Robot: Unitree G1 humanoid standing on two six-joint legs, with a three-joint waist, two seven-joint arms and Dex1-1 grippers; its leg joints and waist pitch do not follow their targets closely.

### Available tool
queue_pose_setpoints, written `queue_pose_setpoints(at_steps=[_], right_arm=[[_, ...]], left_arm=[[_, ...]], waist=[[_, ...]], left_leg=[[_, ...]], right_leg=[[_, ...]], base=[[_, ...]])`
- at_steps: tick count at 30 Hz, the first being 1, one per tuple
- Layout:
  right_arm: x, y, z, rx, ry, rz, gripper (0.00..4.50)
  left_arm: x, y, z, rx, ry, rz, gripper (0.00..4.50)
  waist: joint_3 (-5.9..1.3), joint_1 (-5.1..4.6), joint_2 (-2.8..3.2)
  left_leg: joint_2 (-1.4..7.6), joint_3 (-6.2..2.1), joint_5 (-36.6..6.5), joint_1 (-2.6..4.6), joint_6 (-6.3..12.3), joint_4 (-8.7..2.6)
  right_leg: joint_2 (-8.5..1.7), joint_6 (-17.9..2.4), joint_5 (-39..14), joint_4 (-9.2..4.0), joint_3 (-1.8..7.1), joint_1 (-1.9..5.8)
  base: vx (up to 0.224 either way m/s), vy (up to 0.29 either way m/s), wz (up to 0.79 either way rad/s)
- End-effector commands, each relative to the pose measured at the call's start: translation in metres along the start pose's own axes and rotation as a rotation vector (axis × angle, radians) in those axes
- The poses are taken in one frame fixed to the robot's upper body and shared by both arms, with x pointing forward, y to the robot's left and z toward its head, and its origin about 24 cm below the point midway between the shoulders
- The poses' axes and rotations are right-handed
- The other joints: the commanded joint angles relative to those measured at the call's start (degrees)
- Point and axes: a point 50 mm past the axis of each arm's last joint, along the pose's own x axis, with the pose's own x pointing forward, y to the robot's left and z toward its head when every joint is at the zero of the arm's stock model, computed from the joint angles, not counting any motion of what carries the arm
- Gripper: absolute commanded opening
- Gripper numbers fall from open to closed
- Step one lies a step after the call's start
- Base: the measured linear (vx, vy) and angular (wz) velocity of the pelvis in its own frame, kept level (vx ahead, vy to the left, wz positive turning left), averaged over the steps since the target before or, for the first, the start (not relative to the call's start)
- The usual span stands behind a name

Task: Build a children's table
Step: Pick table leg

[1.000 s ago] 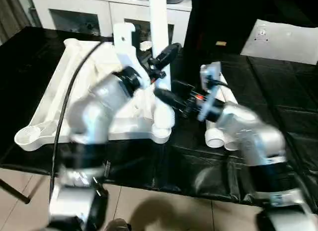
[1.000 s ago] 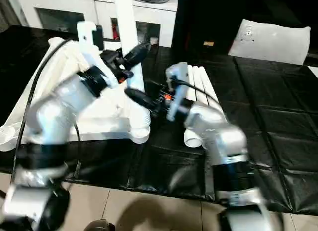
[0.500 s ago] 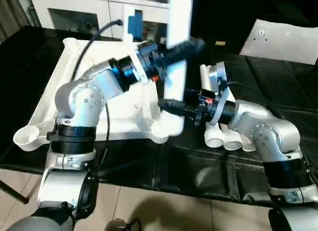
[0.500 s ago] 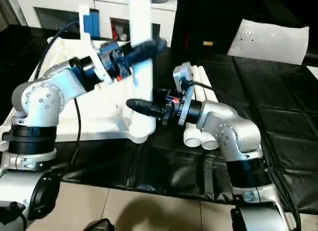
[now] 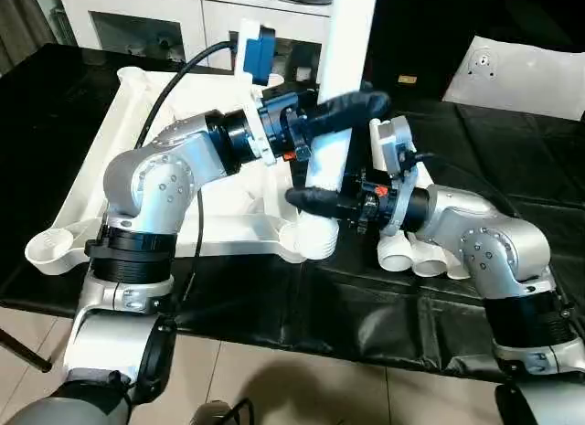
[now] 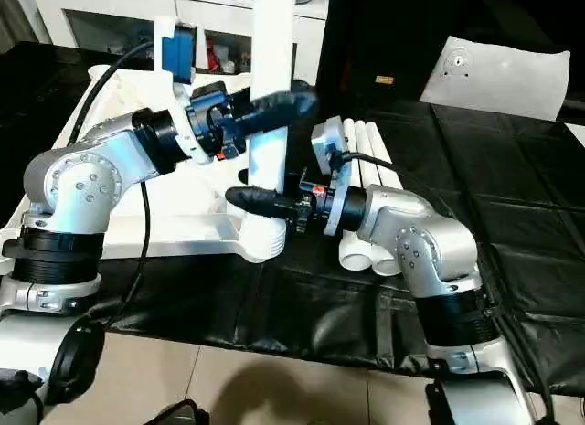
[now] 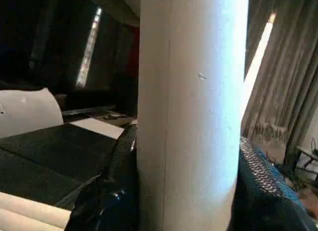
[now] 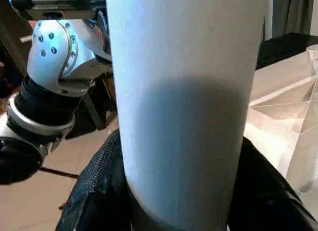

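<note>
The children's table's white tabletop (image 5: 137, 142) lies upside down on the black table, ribs up. One white leg (image 5: 352, 41) stands nearly upright with its lower end at the near right corner socket (image 5: 297, 245). My left gripper (image 5: 352, 107) is shut on the leg's middle, with a finger (image 7: 261, 191) pressed against one side of the tube (image 7: 189, 116). My right gripper (image 5: 318, 201) is shut on the same leg (image 8: 184, 92) lower down, its fingers (image 8: 94, 196) hugging both sides. Three more legs (image 6: 366, 151) lie side by side behind my right forearm.
A white cabinet with glass doors (image 5: 155, 23) stands behind the table. A flat white sheet with a small hole (image 5: 521, 73) lies at the back right. The tabletop's near left socket (image 5: 46, 251) reaches the table's front edge, with tiled floor (image 5: 302, 388) below.
The leg's upper part has swung to the right with my left gripper and it now leans more. My right gripper's fingers have closed in on the lower leg.
</note>
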Motion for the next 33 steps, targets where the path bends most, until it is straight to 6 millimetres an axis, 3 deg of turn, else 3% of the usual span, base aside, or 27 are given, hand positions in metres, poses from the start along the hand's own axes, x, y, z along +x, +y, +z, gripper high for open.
queue_pose_setpoints(at_steps=[1,6,22,33], right_arm=[[-0.003,-0.001,0.006,-0.016,0.020,-0.010,2.61],[-0.008,-0.002,0.005,-0.032,0.073,-0.003,2.99],[-0.008,0.000,-0.003,-0.053,0.139,0.071,2.99],[-0.007,0.000,-0.007,-0.054,0.128,0.079,2.02]], left_arm=[[0.006,-0.002,0.004,0.051,0.032,-0.012,1.82],[0.006,-0.002,0.004,0.055,0.048,-0.032,1.82],[0.010,-0.006,0.001,0.060,0.069,-0.090,1.82],[0.013,-0.009,-0.001,0.058,0.079,-0.122,1.82]], waist=[[-4.56,0.16,-0.32],[-4.59,0.20,-0.13],[-4.68,0.21,-0.13],[-4.75,0.19,0.12]], left_leg=[[2.49,0.08,-1.73,0.47,1.09,-3.48],[2.43,0.09,-1.97,0.43,0.75,-3.40],[2.53,0.03,-1.77,0.42,1.58,-3.26],[2.55,-0.01,-1.97,0.50,1.57,-3.23]], right_leg=[[-5.21,-10.92,-0.84,-4.12,2.70,3.38],[-5.26,-10.90,-0.89,-4.16,2.72,3.51],[-5.25,-12.62,0.81,-3.88,2.61,3.53],[-5.25,-13.07,1.64,-3.84,2.62,3.54]], base=[[0.000,0.000,0.00],[0.000,0.000,0.00],[0.000,0.000,0.00],[0.000,0.000,0.00]])
